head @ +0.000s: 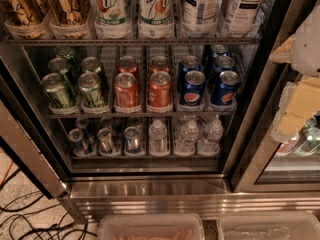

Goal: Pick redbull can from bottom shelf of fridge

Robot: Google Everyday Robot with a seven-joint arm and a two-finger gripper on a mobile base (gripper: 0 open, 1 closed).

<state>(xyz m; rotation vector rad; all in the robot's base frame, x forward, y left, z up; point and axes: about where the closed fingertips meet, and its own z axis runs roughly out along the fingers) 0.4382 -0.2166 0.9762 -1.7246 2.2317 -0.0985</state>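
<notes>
The fridge (150,186) stands open in front of me, with a steel frame and a dark interior. Its bottom shelf (145,163) holds clear lane trays. Slim blue-and-silver redbull cans stand in the three left lanes; the front ones are at the left (77,140), the middle (106,140) and the right (132,139), with more behind them. My gripper (299,103) is a white and pale-yellow shape at the right edge, outside the fridge, well to the right of the cans and a little above them. It holds nothing that I can see.
Small clear water bottles (187,136) fill the right lanes of the bottom shelf. The rack above holds green (92,90), red (160,90) and blue Pepsi cans (192,89). The fridge's steel frame slants at the left. Cables (30,219) lie on the floor. Two clear bins (150,227) sit below.
</notes>
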